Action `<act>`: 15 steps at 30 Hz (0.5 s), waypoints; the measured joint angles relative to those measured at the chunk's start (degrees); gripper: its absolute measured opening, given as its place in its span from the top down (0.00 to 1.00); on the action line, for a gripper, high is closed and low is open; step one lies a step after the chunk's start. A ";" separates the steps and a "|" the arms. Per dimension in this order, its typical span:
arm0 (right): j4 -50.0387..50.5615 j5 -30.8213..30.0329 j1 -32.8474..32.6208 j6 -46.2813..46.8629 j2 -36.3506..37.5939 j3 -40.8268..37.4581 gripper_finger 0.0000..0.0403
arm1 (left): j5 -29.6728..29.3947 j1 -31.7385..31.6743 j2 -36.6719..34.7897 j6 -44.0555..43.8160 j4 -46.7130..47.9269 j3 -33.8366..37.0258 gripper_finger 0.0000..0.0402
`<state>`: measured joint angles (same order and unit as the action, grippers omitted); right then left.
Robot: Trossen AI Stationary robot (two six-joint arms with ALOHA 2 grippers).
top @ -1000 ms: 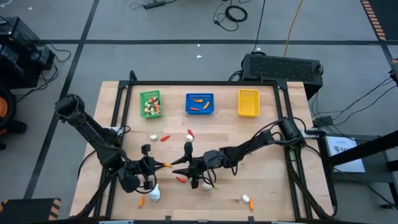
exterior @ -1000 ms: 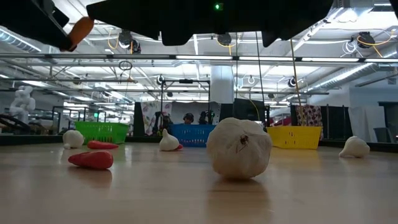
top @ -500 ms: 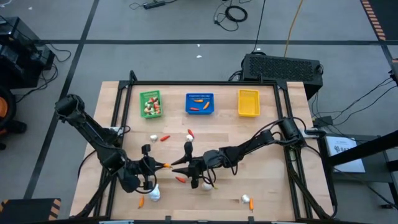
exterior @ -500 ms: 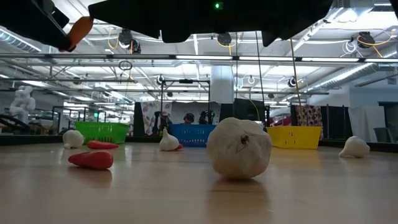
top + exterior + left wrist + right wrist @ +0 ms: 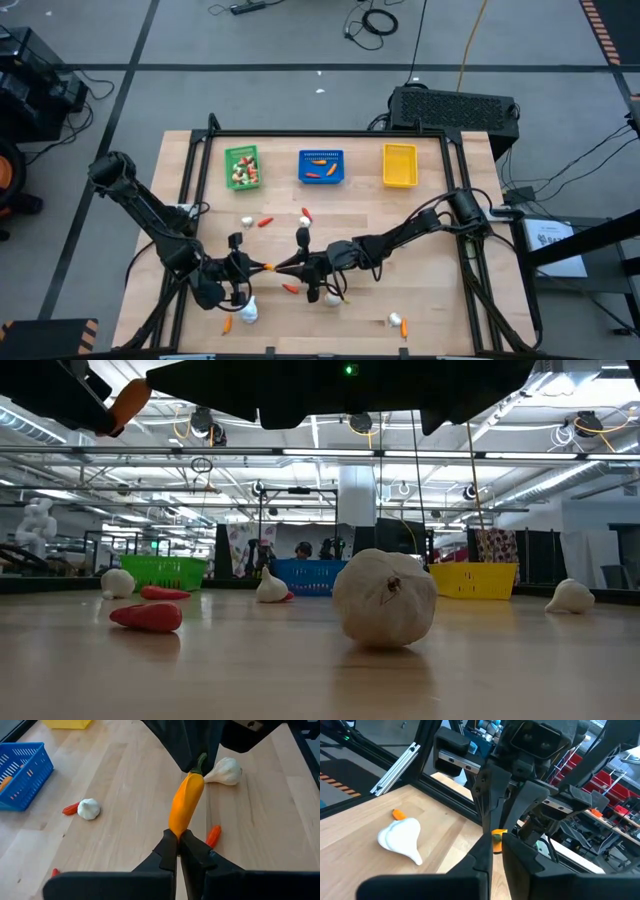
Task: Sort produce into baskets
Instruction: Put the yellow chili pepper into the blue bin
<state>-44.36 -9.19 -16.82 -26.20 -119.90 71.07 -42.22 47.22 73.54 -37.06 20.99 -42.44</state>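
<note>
An orange pepper [image 5: 186,802] with a green stem is held in the air between my two grippers, above the table's near middle [image 5: 266,266]; it also shows in the low view [image 5: 130,400]. My left gripper [image 5: 178,837] is shut on its pointed end. My right gripper [image 5: 495,847] faces it from the right, shut on the stem end. The green basket [image 5: 242,167], blue basket [image 5: 321,166] and yellow basket [image 5: 399,165] stand in a row at the far edge. Garlic bulbs and red and orange pieces lie loose on the table. My left gripper pinches the pepper's pointed tip [image 5: 176,827] between its two fingertips, coming slanting down from the table's left, in line with the pepper. The pepper sticks out ahead of the fingers, clear of the table. My right gripper has the pepper's green stem end [image 5: 200,762] between its fingertips, coming level from the table's right. Its own fingers hide most of the contact; only a bit of orange [image 5: 498,840] shows between them.
Below the grippers lie a red pepper [image 5: 290,288] and a garlic bulb [image 5: 330,296]. More garlic lies at the near left [image 5: 247,312], near right [image 5: 397,320] and mid table [image 5: 247,220]. A large black box [image 5: 455,105] stands beyond the far right corner.
</note>
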 joint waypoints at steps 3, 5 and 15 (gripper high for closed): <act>0.00 -0.02 0.00 -0.01 0.00 0.00 0.96 | 0.00 -0.02 0.00 0.00 0.00 0.00 0.96; 0.00 -0.04 0.00 -0.11 0.00 0.00 0.98 | 0.00 0.00 0.00 0.00 0.02 0.00 0.96; 0.00 -0.04 0.00 -0.13 0.02 0.00 1.00 | -0.02 0.00 0.00 0.43 0.31 0.00 0.90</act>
<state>-44.36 -9.23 -16.82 -26.32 -119.87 71.07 -42.24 47.22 73.54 -36.63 21.30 -42.44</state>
